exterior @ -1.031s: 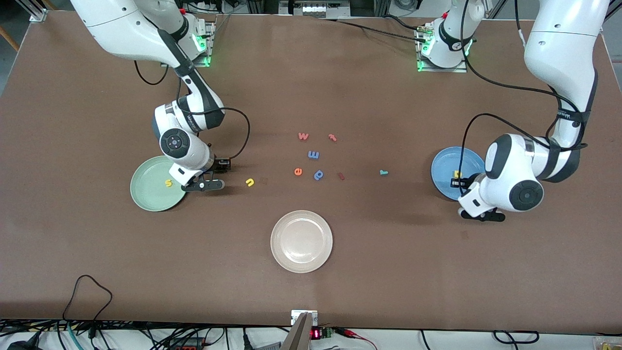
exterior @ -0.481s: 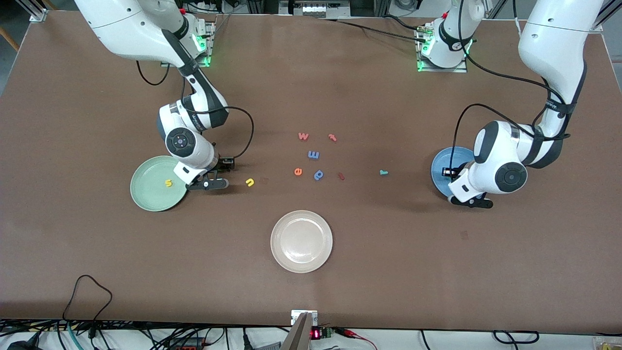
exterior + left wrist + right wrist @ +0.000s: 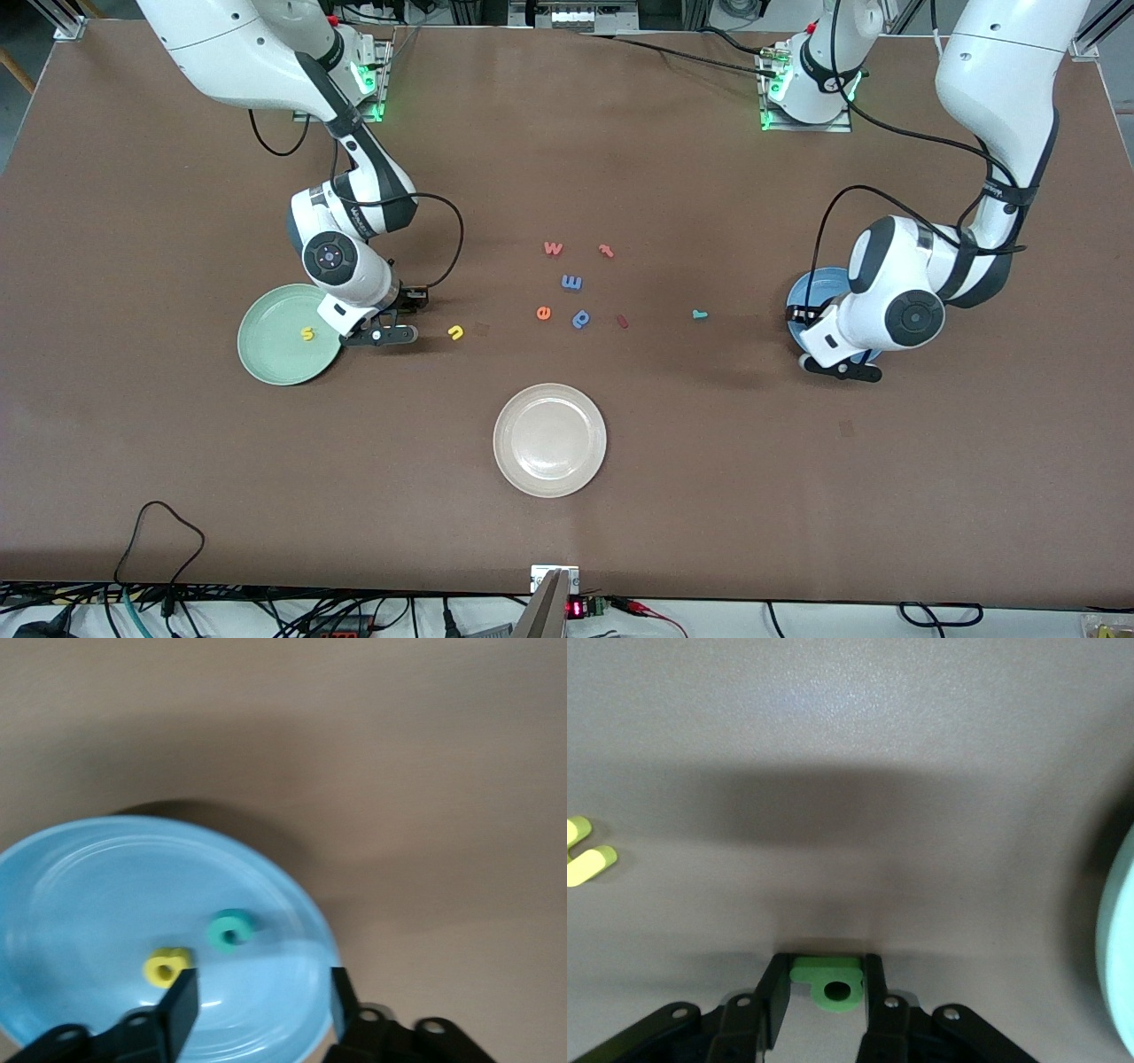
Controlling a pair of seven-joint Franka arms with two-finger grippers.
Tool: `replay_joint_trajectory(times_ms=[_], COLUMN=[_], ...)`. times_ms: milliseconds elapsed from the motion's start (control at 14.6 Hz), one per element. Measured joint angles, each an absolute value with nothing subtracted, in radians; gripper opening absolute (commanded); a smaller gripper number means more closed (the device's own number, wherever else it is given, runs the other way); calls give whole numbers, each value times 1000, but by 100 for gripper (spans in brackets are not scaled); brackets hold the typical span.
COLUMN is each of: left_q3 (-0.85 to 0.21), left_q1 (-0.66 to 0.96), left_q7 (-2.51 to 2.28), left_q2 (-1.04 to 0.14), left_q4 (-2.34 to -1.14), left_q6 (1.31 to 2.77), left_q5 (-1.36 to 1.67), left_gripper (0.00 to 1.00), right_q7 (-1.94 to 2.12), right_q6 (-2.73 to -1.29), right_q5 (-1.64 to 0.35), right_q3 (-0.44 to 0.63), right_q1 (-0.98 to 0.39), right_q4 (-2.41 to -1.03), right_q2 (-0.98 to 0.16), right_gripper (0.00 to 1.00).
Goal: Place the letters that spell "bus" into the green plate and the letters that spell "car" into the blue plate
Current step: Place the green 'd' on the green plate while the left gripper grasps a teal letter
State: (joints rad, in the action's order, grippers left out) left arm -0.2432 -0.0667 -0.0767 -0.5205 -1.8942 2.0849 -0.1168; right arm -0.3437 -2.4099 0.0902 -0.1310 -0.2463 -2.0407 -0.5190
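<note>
Brown desk (image 3: 620,159), two arms, three plates. Green plate (image 3: 266,354), toward the right arm's end: holds the yellow s (image 3: 307,333). Right gripper (image 3: 822,992), down between this plate and the yellow u (image 3: 455,332), has drawn its fingers in around the green b (image 3: 829,981) lying on the desk; a second ago they stood wider, so the grasp looks nearly made, the lift not begun. Blue plate (image 3: 80,886), toward the left arm's end: holds the yellow a (image 3: 166,966) and teal c (image 3: 231,930), lying apart. Left gripper (image 3: 261,1005), shut a second ago, now stands part open and empty over the plate's edge and has shifted toward the loose letters. Teal r (image 3: 700,314) lies on the bare desk, likely the left arm's next pick. White plate (image 3: 549,439): unused.
</note>
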Motion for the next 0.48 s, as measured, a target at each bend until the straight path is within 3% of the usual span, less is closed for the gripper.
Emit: replay_joint_trajectory(times_ms=[206,481], left_q3=[-315,-330], left_q1=[-51,18], left_q7=[-159,-268], left_q2=[-527,-572], left_q4=[-1885,-1875], left_q6=[2089,2139], left_q5=[-106,-103], left_gripper=[46,46], right_q7=[-344,-344], right_q6=[-2410,-2411], right_q5=[90,92], right_q3=[-131,-125], right_q1=[-246,-245], right_q4=[-2041,-2040], right_q2=[-518,-516], right_gripper=[11,3])
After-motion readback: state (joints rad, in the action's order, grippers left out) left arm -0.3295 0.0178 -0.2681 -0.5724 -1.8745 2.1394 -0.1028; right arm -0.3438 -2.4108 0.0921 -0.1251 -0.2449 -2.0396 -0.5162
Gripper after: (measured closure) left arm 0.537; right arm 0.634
